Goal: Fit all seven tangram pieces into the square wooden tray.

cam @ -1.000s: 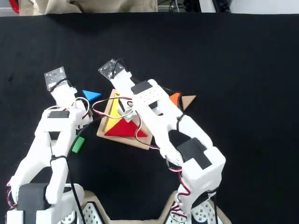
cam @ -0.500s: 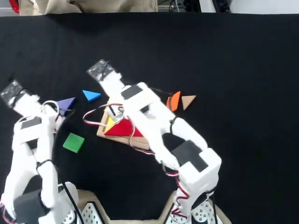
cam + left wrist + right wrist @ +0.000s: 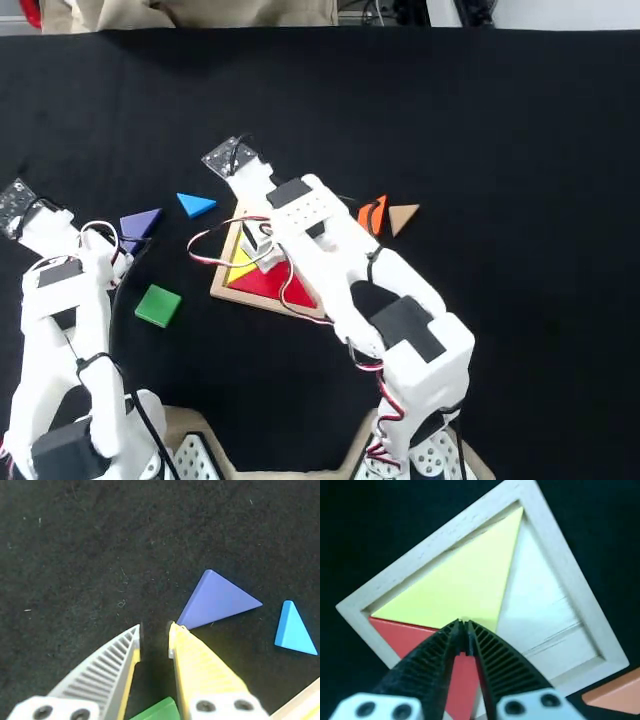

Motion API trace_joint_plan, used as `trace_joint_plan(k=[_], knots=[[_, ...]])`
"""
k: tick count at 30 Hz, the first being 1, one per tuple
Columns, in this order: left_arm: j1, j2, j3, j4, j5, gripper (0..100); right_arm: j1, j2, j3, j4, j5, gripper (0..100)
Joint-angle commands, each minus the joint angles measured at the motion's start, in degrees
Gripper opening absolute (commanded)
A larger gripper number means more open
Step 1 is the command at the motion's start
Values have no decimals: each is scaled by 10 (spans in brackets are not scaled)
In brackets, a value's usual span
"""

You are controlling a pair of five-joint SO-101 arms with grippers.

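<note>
Swung outward, my left gripper (image 3: 155,627) sits nearly shut by the light, rigid purple triangle (image 3: 217,600), which I'd pinch across its edges, while the right gripper (image 3: 463,623) is pressed together.

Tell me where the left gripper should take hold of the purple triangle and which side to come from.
Probably from straight above: the purple triangle lies flat on the black cloth, so only its thin edges offer grip. Straddle the corner nearest the left gripper, one finger on each edge; the blue triangle lies close to the far corner.
</note>
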Motion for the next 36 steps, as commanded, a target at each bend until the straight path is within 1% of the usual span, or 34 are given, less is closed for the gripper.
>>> trace_joint_plan(k=[1, 4, 8, 14, 18, 20, 23, 26, 30, 36], knots=[[8, -18, -3, -11, 0, 109, -1, -16, -60, 5, -4, 11], [8, -18, -4, -11, 0, 109, -18, 3, -71, -3, -4, 11], [9, -18, -4, -11, 0, 109, -18, 57, -116, -2, -4, 11], [22, -18, -3, -11, -11, 109, -28, 140, -224, 43, -4, 11], [28, -18, -3, -11, -23, 107, -34, 133, -263, 79, -3, 11], [27, -18, -3, -11, -22, 106, -30, 101, -261, 99, -4, 11], [27, -18, -3, -11, -22, 106, -3, 42, -221, 105, -4, 11], [27, -18, -3, -11, -23, 106, 29, 9, -152, 70, -4, 11], [28, -18, -3, -11, -23, 106, 47, 15, -84, 5, 0, 11], [28, -18, -3, -11, -23, 107, 44, 49, -75, -3, 0, 11]])
